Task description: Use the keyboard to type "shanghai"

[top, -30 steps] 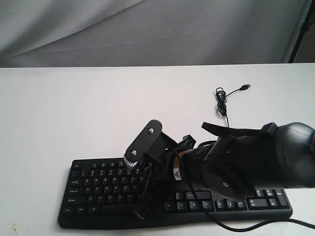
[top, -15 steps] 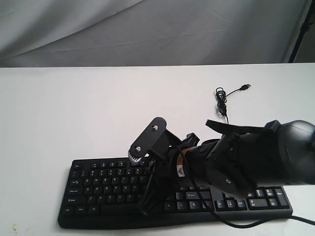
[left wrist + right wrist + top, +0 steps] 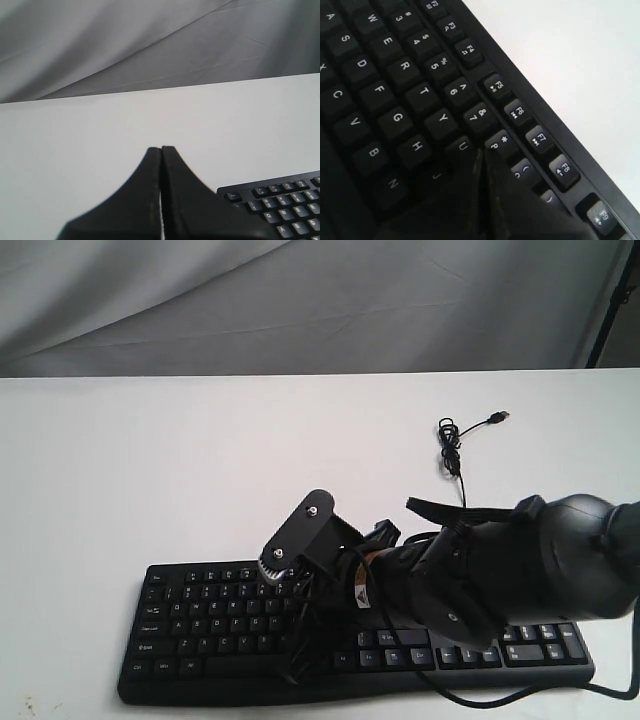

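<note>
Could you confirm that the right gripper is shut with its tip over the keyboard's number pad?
No: the right gripper is shut, but its tip is over the keyboard's letter keys, by U and J, as the right wrist view shows.

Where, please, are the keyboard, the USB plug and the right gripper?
keyboard [image 3: 200, 615]: exterior view, on its letter keys.
USB plug [image 3: 497, 417]: exterior view, on the cable's free end.
right gripper [image 3: 482, 152]: right wrist view, at its closed fingertips.
</note>
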